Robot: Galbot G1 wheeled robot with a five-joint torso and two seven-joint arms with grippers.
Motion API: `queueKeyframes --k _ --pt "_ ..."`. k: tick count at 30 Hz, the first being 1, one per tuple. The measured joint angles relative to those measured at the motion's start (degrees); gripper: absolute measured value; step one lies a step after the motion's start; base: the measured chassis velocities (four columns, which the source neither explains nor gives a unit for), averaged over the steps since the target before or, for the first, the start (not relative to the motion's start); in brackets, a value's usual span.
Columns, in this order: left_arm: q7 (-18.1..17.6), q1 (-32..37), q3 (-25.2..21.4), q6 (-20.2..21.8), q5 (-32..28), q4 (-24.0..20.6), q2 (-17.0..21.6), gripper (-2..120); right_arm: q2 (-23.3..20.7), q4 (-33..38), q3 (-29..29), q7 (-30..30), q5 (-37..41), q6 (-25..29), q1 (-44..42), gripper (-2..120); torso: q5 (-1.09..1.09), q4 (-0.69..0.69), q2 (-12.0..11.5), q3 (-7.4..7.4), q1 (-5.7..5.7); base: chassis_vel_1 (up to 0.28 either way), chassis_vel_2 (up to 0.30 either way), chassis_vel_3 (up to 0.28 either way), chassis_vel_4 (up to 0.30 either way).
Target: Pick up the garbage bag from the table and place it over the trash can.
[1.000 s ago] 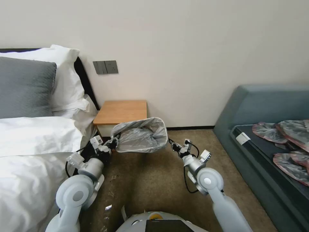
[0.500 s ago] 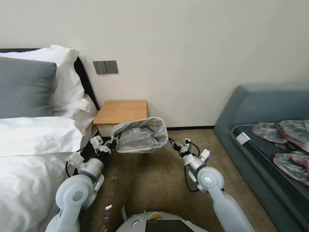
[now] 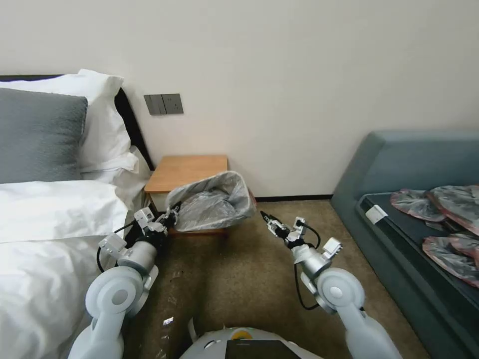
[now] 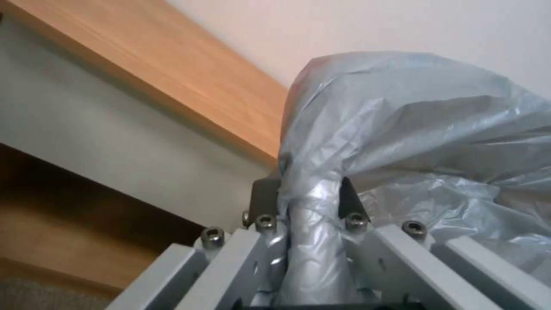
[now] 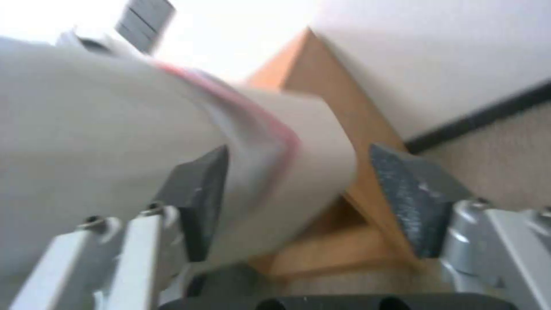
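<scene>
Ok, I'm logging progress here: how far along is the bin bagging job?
Done: the garbage bag is off the table, and its mouth is spread open in front of it. In hand: the left gripper is shut on one bunched corner, while the right gripper is open beside the rim. The bag already sits over the rim of the trash can.

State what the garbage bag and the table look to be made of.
Garbage bag: thin translucent grey plastic film, glossy, crinkled, pinkish rim; left gripper pinches it, right gripper open, apart.
Table: probably wood or wood-look laminate; orange-brown grain, smooth matte top.
</scene>
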Motion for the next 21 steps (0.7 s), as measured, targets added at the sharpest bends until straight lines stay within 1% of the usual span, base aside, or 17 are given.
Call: queueKeyframes --k 1,2,3,6,7,8,9,11,12,13,15,16,18,19,20,21 --pt "0.0 -0.03 0.13 0.0 0.46 0.13 0.15 3 -0.24 1.36 0.52 0.16 0.26 0.18 -0.28 72 0.0 0.0 0.0 0.0 0.0 0.0 0.0 0.0 0.0" --pt "0.0 -0.03 0.13 0.0 0.46 0.13 0.15 3 -0.24 1.36 0.52 0.16 0.26 0.18 -0.28 72 0.0 0.0 0.0 0.0 0.0 0.0 0.0 0.0 0.0" --pt "0.0 -0.05 0.28 0.0 1.07 0.25 0.28 3 -0.7 2.92 1.05 0.4 0.81 0.42 -0.44 75 0.0 -0.01 0.0 0.0 0.0 0.0 0.0 0.0 0.0" --pt "0.73 -0.15 1.62 -0.91 5.97 0.94 0.95 3 -2.19 6.28 1.57 1.1 1.77 1.07 0.52 91 0.0 0.0 0.0 0.0 0.0 0.0 0.0 0.0 0.0" --pt "0.73 -0.15 1.62 -0.91 5.97 0.94 0.95 3 -2.19 6.28 1.57 1.1 1.77 1.07 0.52 91 0.0 0.0 0.0 0.0 0.0 0.0 0.0 0.0 0.0" --pt "0.91 -0.16 1.85 -1.1 6.79 1.05 1.07 3 -2.55 6.65 1.57 1.1 1.8 1.11 0.83 93 0.01 0.0 0.0 0.0 0.0 0.0 0.0 0.0 0.0" --pt "1.37 -0.16 2.63 -1.55 9.14 1.27 1.46 3 -3.89 7.46 1.5 0.97 1.86 1.13 1.89 97 0.0 0.0 0.0 0.0 0.0 0.0 0.0 0.0 0.0" --pt "1.72 -0.13 3.89 -1.89 11.77 1.34 2.04 3 -7.07 8.01 0.82 0.24 2.55 1.1 4.18 100 0.01 -0.01 0.0 0.0 0.0 0.0 0.0 0.0 0.0" --pt "1.72 -0.13 3.89 -1.89 11.77 1.34 2.04 3 -7.07 8.01 0.82 0.24 2.55 1.1 4.18 100 0.01 -0.01 0.0 0.0 0.0 0.0 0.0 0.0 0.0" --pt "1.78 -0.07 4.49 -1.99 12.92 1.37 2.24 3 -8.51 8.02 0.41 -0.01 2.97 1.02 5.19 100 0.02 -0.01 0.0 0.0 0.0 0.0 0.0 0.0 0.0" --pt "1.91 0.43 6.63 -2.86 17.24 1.71 2.68 3 -13.98 7.36 -2.02 -1.57 3.56 0.41 9.87 100 0.0 0.0 0.0 0.0 0.0 0.0 0.0 0.0 0.0" --pt "1.91 0.43 6.63 -2.86 17.24 1.71 2.68 3 -13.98 7.36 -2.02 -1.57 3.56 0.41 9.87 100 0.0 0.0 0.0 0.0 0.0 0.0 0.0 0.0 0.0" --pt "2.15 0.98 8.3 -3.38 20.22 2.02 3.06 3 -17.69 6.32 -6.48 -2.54 3.01 -0.07 15.67 100 0.0 0.02 0.0 0.0 0.0 0.0 0.0 0.0 0.0" --pt "2.23 1.09 8.83 -3.42 20.86 2.05 3.2 3 -18.67 5.91 -8.83 -2.68 2.58 -0.25 18.21 100 0.0 0.03 0.0 0.0 0.0 0.0 0.0 0.0 0.0" --pt "2.23 1.09 8.83 -3.42 20.86 2.05 3.2 3 -18.67 5.91 -8.83 -2.68 2.58 -0.25 18.21 100 0.0 0.03 0.0 0.0 0.0 0.0 0.0 0.0 0.0" --pt "2.35 1.14 9.35 -3.46 21.79 2.11 3.38 3 -19.47 5.44 -11.51 -2.85 1.69 -0.56 20.74 100 0.0 0.01 0.0 0.0 0.0 0.0 0.0 0.0 0.0"
